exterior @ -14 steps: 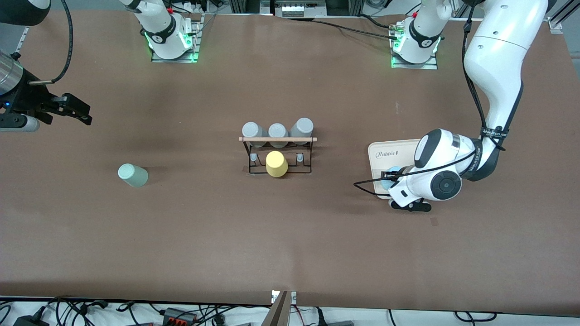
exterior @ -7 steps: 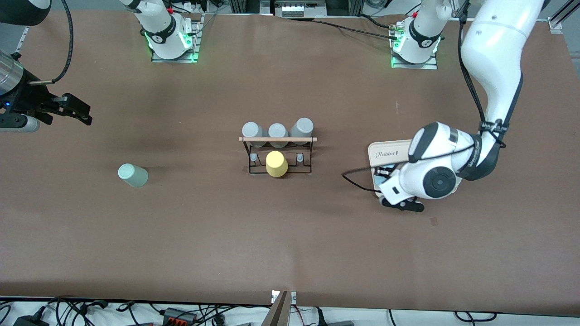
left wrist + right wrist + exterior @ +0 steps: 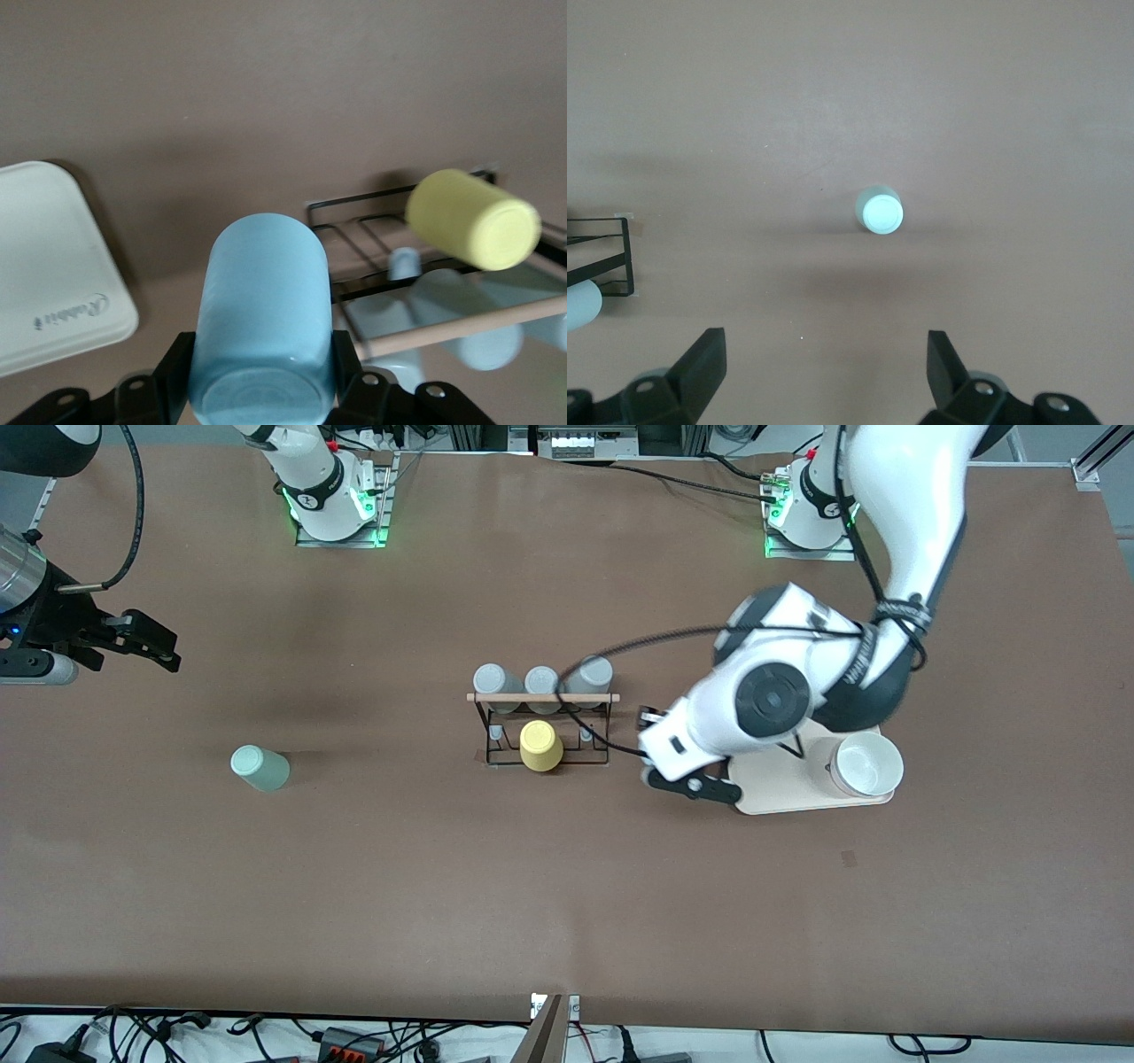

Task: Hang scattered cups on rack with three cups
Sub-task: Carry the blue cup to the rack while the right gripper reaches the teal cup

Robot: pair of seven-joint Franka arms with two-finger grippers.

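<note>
A light blue cup is held upside down in my left gripper, which is shut on it, one black finger against each side. In the front view the left arm's wrist hides this cup and hangs over the table between the rack and the beige tray. A sage-green cup stands upside down on the table toward the right arm's end, also in the right wrist view. My right gripper waits open above that end, apart from the cup.
Three grey cups hang on the rack under its wooden rod, and a yellow cup hangs on its side nearer the front camera. A white cup stands on the tray. Bare brown table surrounds the sage-green cup.
My left arm has lifted off the tray with the blue cup and swung toward the rack, which uncovers the white cup on the tray. The right arm has not moved.
</note>
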